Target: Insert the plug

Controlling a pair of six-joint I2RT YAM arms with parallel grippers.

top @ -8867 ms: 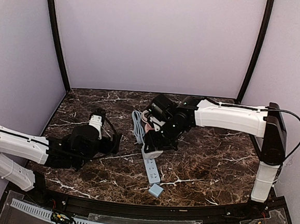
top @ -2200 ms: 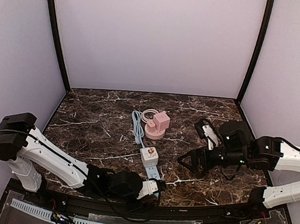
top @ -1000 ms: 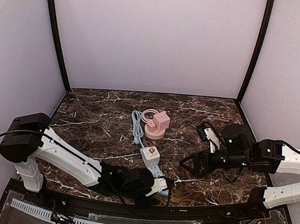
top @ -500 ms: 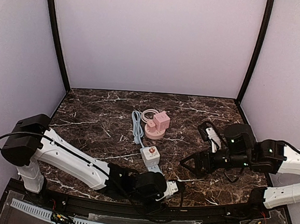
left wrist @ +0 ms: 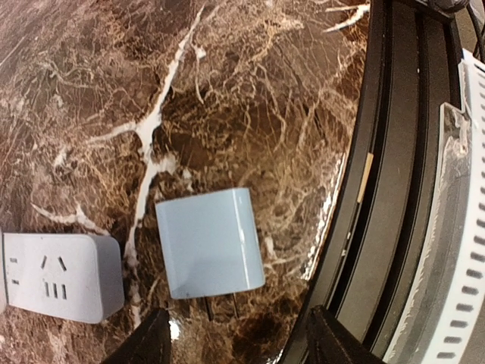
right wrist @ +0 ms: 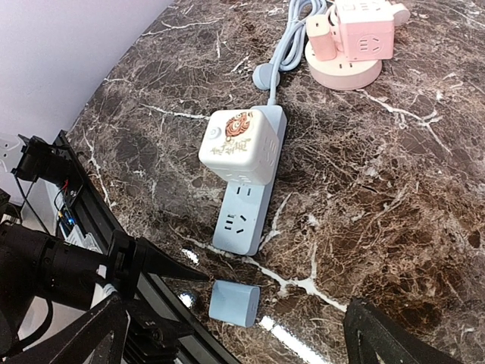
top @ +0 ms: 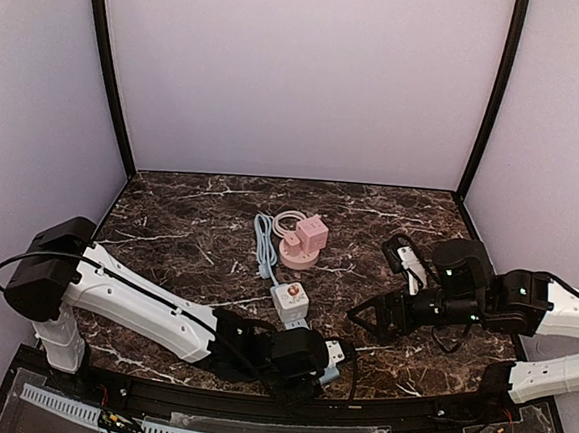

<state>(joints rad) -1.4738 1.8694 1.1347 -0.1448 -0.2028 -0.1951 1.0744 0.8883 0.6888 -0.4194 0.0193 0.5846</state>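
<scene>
Left pincer point(left wrist: 239, 322) released, tips just short of the plug point(left wrist: 211, 243) lying lower centre on the counter point(left wrist: 227, 91); right pincer point(right wrist: 239, 303) gaping.

The dark brown, white-veined marble counter point(top: 168, 227) carries a pale blue power strip point(right wrist: 241, 220) near its centre, running from 12 to 6 o'clock. The strip's grey-blue cable point(top: 264, 243) lies folded toward 12 o'clock. A pink round socket tower point(top: 304, 240) stands at 1 o'clock of the strip. A pale blue plug point(left wrist: 210, 243) lies on its side near the counter's 6 o'clock edge, just beside the strip's near end and not touching it.
</scene>
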